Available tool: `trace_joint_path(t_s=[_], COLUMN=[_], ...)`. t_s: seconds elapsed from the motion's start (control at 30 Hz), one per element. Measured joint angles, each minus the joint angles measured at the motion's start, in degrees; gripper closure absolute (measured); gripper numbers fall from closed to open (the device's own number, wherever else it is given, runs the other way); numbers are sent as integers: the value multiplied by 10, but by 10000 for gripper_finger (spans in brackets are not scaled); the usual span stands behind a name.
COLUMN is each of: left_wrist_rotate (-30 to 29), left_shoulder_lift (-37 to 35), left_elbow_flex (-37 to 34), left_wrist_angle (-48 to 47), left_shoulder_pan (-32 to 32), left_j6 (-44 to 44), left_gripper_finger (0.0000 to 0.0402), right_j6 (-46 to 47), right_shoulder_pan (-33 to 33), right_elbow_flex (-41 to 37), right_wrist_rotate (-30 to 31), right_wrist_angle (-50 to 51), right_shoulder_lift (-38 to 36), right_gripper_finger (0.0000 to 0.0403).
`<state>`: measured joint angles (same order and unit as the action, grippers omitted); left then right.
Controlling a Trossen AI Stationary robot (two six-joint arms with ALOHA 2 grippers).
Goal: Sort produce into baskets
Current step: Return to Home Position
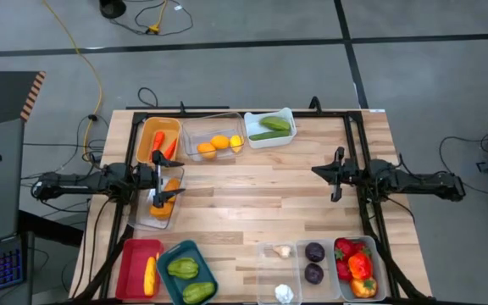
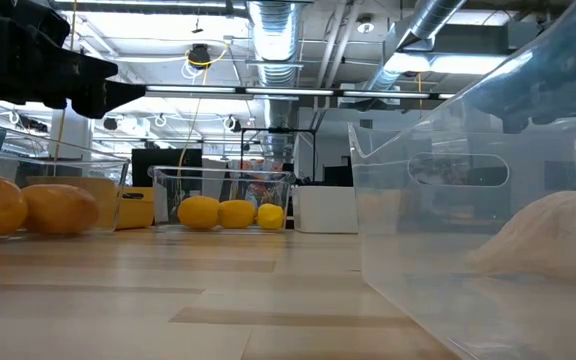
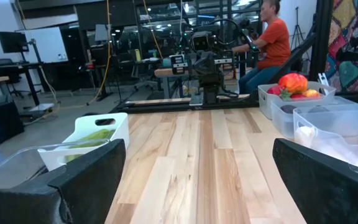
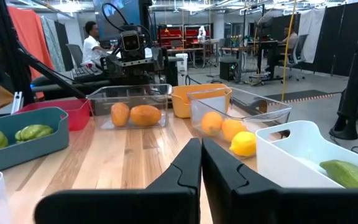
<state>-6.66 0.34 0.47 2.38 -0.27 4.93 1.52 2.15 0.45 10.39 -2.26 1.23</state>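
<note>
Produce lies sorted in baskets around the table. Along the far edge stand an orange basket [image 1: 146, 146] with carrots, a clear basket [image 1: 195, 134] with oranges and a lemon [image 4: 243, 144], and a white basket [image 1: 288, 117] with two green vegetables. Along the near edge stand red [image 1: 130, 264], teal [image 1: 169, 254] and clear baskets holding garlic [image 1: 285, 251], purple fruit [image 1: 314, 252] and red produce [image 1: 354, 264]. My left gripper [image 1: 173, 180] is open, level above a clear basket [image 1: 142, 216] of orange fruit. My right gripper [image 4: 201, 177] is shut, level over bare wood at the right.
Bare wood [image 1: 261, 195] fills the table's middle between the two grippers. A black frame [image 1: 354, 135] runs along the table's edges. In the left wrist view a person [image 3: 269, 37] sits beyond the table, and another person [image 4: 92, 40] shows in the right wrist view.
</note>
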Motion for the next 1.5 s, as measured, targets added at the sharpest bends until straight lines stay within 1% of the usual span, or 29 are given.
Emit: trace_joint_path(t_s=[0.3, 0.5, 1.5], left_wrist_rotate=[0, 0, 0], left_shoulder_lift=[0, 0, 0], left_elbow_flex=[0, 0, 0], left_wrist_angle=[0, 0, 0], left_shoulder_pan=[0, 0, 0], left_j6=[-1, -16, -17], left_gripper_finger=[6, 6, 6], right_j6=[0, 0, 0], right_shoulder_pan=[0, 0, 0], right_elbow_flex=[0, 0, 0], right_wrist_rotate=[0, 1, 1], right_wrist_angle=[0, 0, 0], right_shoulder_lift=[0, 0, 0], right_gripper_finger=[360, 360, 360])
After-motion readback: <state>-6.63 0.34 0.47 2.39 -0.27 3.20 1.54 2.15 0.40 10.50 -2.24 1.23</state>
